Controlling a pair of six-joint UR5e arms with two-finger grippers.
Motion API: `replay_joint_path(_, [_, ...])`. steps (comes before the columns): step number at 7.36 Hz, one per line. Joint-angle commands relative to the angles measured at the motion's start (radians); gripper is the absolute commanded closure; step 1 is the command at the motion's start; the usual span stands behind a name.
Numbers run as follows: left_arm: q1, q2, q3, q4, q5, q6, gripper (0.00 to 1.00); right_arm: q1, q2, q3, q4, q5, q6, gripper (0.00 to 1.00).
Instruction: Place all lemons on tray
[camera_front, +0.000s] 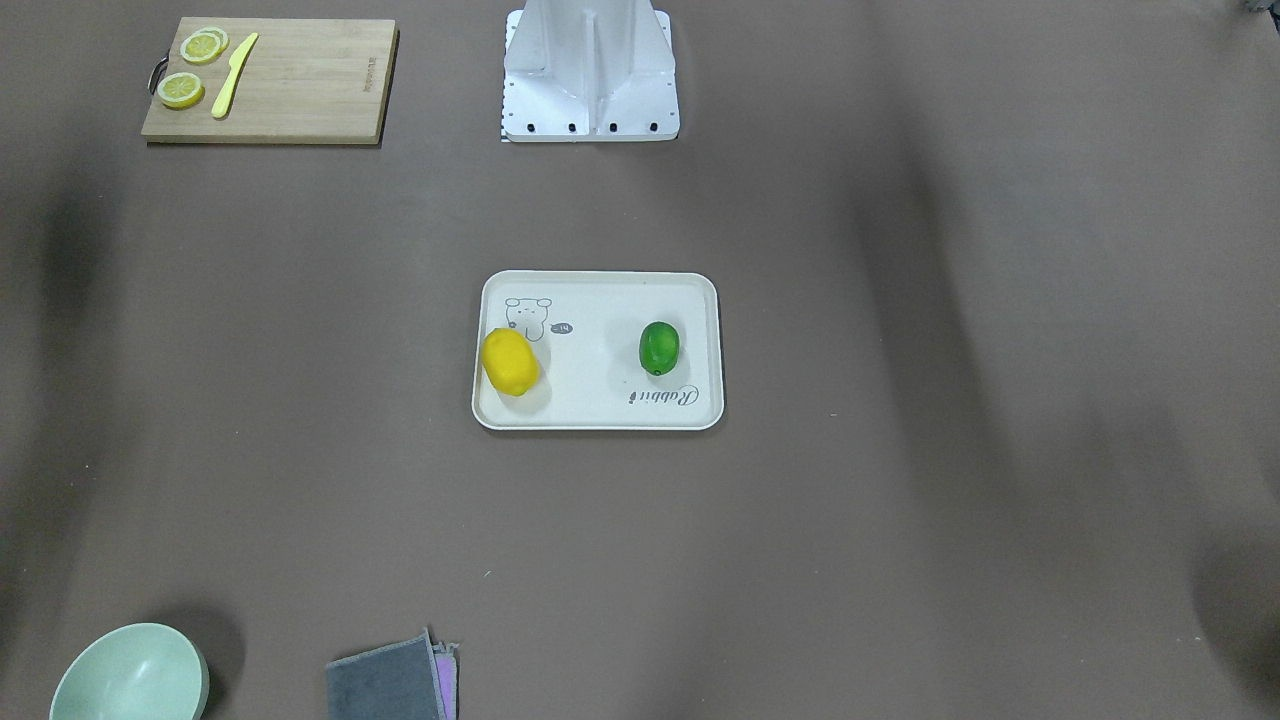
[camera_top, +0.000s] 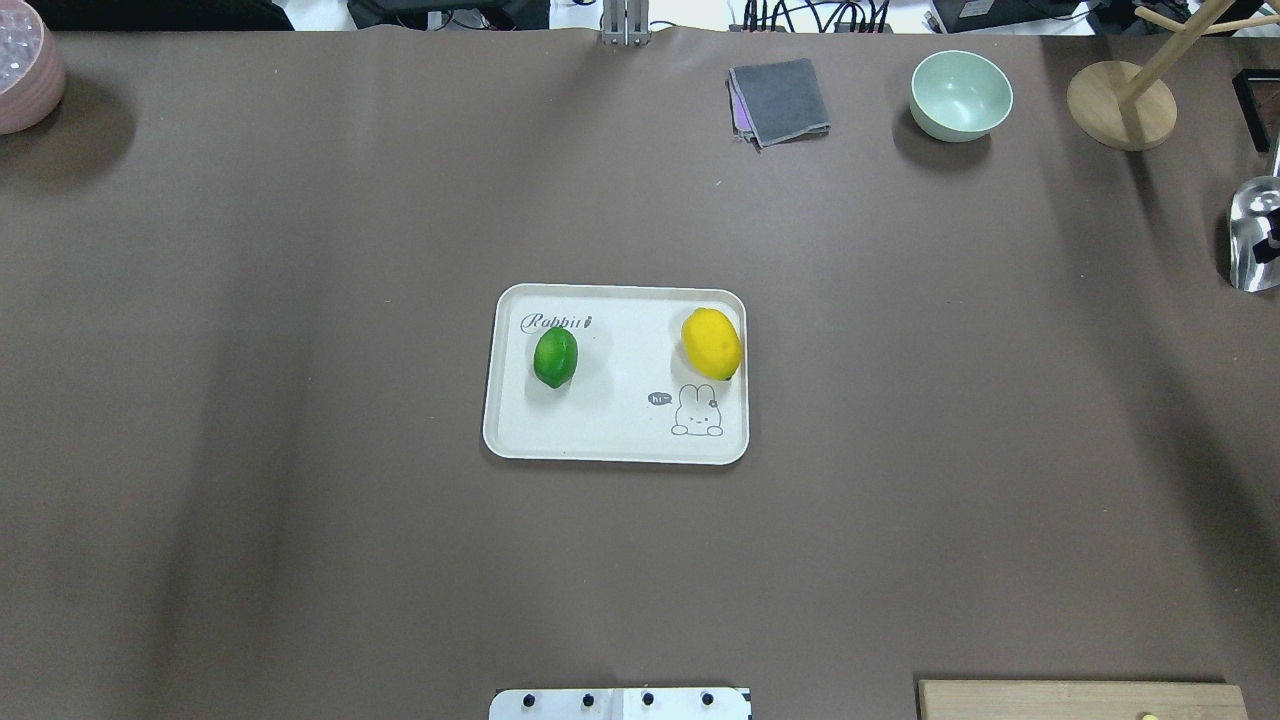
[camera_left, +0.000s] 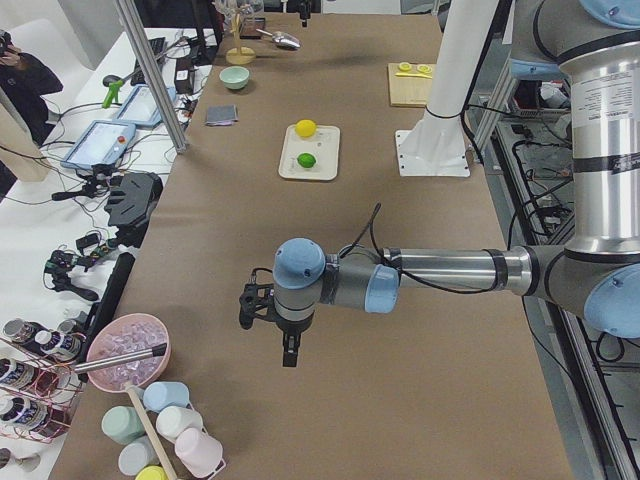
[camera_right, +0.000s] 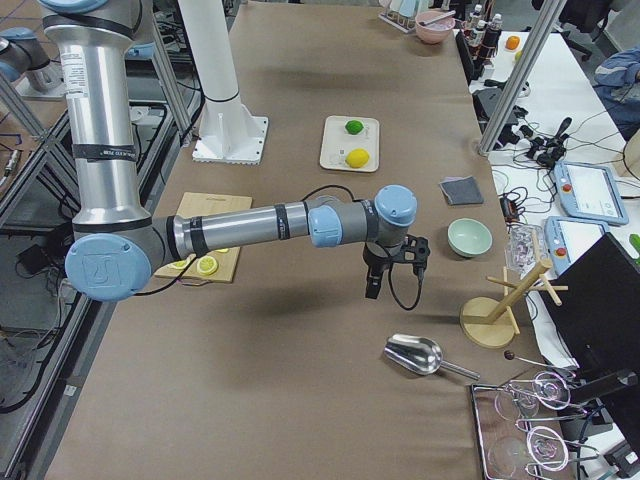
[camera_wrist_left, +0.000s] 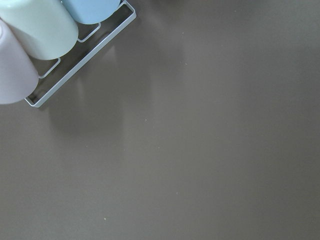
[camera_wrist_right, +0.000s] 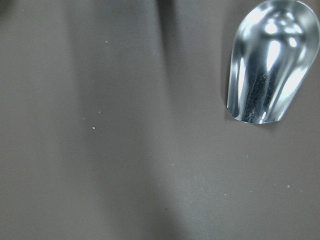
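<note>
The yellow lemon (camera_front: 510, 362) and the green lemon (camera_front: 659, 347) both lie on the cream-white tray (camera_front: 600, 412) at the table's middle, well apart from each other. In the overhead view the green lemon (camera_top: 555, 356) lies by the "Rabbit" script and the yellow lemon (camera_top: 711, 343) above the drawing, inside the tray's rim (camera_top: 612, 455). My left gripper (camera_left: 288, 355) hangs over bare table far off at the left end. My right gripper (camera_right: 372, 290) hangs far off at the right end. Neither shows in the overhead or front views, so I cannot tell whether they are open or shut.
A wooden cutting board (camera_front: 300, 90) holds lemon slices (camera_front: 181, 89) and a yellow knife (camera_front: 233, 75). A green bowl (camera_top: 960, 95), folded cloth (camera_top: 780, 100), wooden stand (camera_top: 1120, 105) and metal scoop (camera_top: 1255, 235) stand at the far right. Cups in a rack (camera_wrist_left: 40, 30) are near the left gripper.
</note>
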Motion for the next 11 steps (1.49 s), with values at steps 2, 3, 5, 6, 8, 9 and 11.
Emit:
replay_joint_path(2, [0.003, 0.01, 0.011, -0.004, 0.002, -0.035, 0.01, 0.062, -0.001, -0.005, -0.059, 0.006, -0.084, 0.0])
replay_joint_path(3, [0.003, 0.008, 0.012, -0.004, 0.002, -0.033, 0.01, 0.083, -0.001, -0.008, -0.083, 0.016, -0.088, 0.0])
replay_joint_path(5, [0.003, 0.005, 0.032, -0.005, 0.002, -0.033, 0.01, 0.096, -0.001, -0.008, -0.1, 0.027, -0.089, 0.0])
replay_joint_path(6, [0.003, -0.008, 0.038, -0.004, 0.002, -0.033, 0.01, 0.097, -0.001, -0.007, -0.1, 0.027, -0.089, 0.0])
replay_joint_path(8, [0.004, -0.008, 0.037, -0.004, 0.002, -0.032, 0.01, 0.104, -0.001, -0.005, -0.117, 0.027, -0.089, 0.0])
replay_joint_path(9, [0.004, -0.008, 0.037, -0.004, 0.002, -0.032, 0.01, 0.104, -0.001, -0.004, -0.12, 0.027, -0.089, 0.0])
replay_joint_path(11, [0.004, -0.016, 0.038, -0.004, 0.003, -0.032, 0.01, 0.098, -0.003, -0.005, -0.123, 0.026, -0.089, 0.0])
